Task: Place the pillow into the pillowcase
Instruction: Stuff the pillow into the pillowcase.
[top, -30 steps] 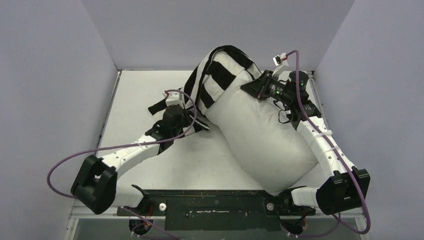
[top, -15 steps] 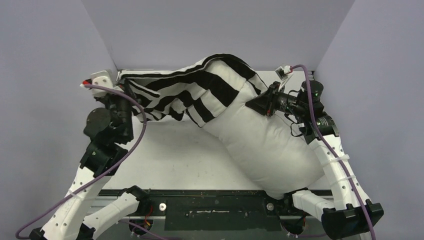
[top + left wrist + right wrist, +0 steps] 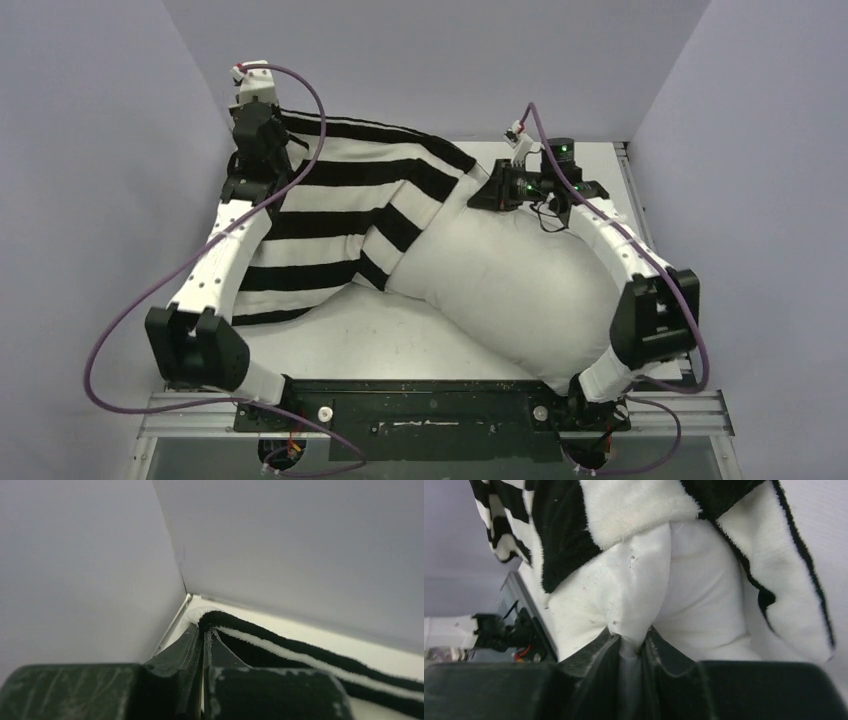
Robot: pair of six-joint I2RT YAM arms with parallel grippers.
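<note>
Left arm now reaches to the far-left corner of the worktop (image 3: 400, 335). A second ago it was at mid-worktop, with the striped cloth bunched over the pillow's far end.

Left gripper (image 3: 204, 632): fingers pressed together, pinching a black-edged hem of the pillowcase (image 3: 330, 200). The hem runs taut away from the jaws along the far edge.

The pillowcase is drawn out wide. It spans from the far-left corner across to the pillow (image 3: 520, 290) and drapes down toward the left edge.

The pillow lies diagonally, with one end at the near-right edge and the other toward the far edge. Only the far end sits under striped cloth; most of the body is bare.

Right gripper (image 3: 630, 645): fingers nearly closed, nipping a fold of the pillow's white fabric just below the case's rim. It has shifted a little leftward along the far edge.

Judgement: the pull has unbunched the sleeve and straightened it, but has not carried it further over the pillow. Insertion appears to be at an early stage. The likely risk is that the rim slips off the pillow's covered end under this tension.
</note>
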